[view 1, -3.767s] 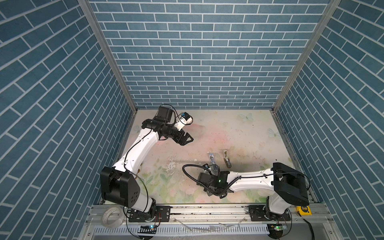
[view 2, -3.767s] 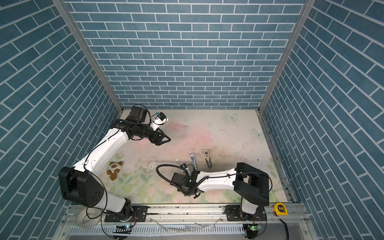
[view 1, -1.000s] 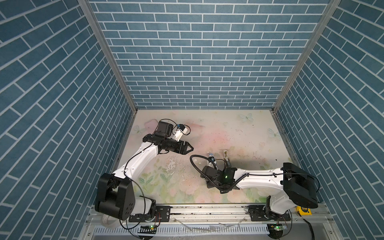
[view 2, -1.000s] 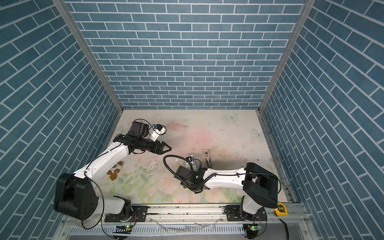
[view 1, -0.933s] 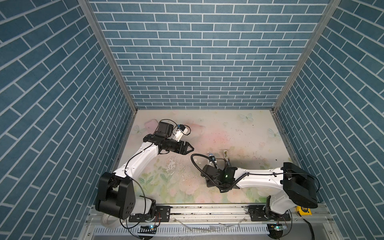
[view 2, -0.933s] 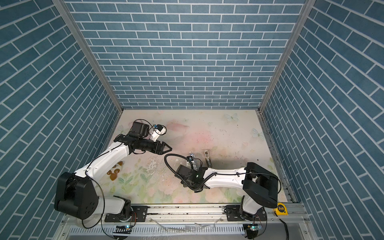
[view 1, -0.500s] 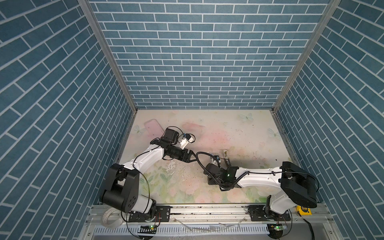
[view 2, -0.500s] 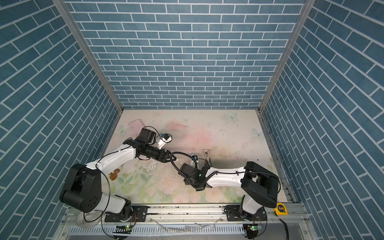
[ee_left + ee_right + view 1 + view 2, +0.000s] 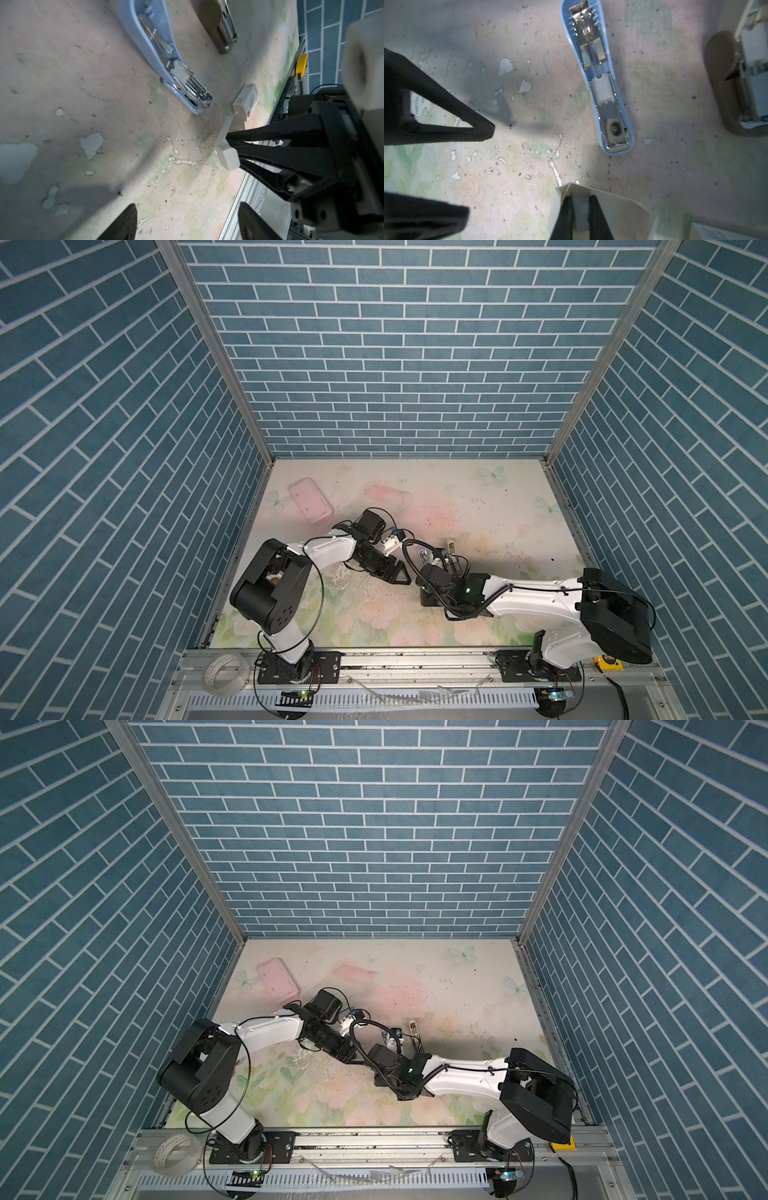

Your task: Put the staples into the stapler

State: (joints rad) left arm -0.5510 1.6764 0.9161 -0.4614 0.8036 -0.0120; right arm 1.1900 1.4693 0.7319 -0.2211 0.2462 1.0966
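My right gripper (image 9: 580,216) is shut on a short grey strip of staples (image 9: 580,204) that lies in a small white cardboard tray (image 9: 623,209). Just beyond it the light-blue stapler (image 9: 600,83) lies opened flat on the mat, its metal channel facing up. In a top view the stapler (image 9: 423,556) shows above the right gripper (image 9: 426,595). My left gripper (image 9: 187,223) is open and empty, low over the mat. It sits close beside the tray (image 9: 225,145), a little left of the right gripper in a top view (image 9: 397,574).
An olive-brown stapler (image 9: 726,87) lies next to the blue one. A white sleeve with a red mark (image 9: 246,101) sits to the right of the tray. A pink case (image 9: 311,500) lies at the back left. The mat's print is flaking. A tape roll (image 9: 224,672) rests on the front rail.
The left arm has swung from the back left to the centre, ending beside the right gripper and uncovering the pink case. The right gripper has edged towards the staplers and closed.
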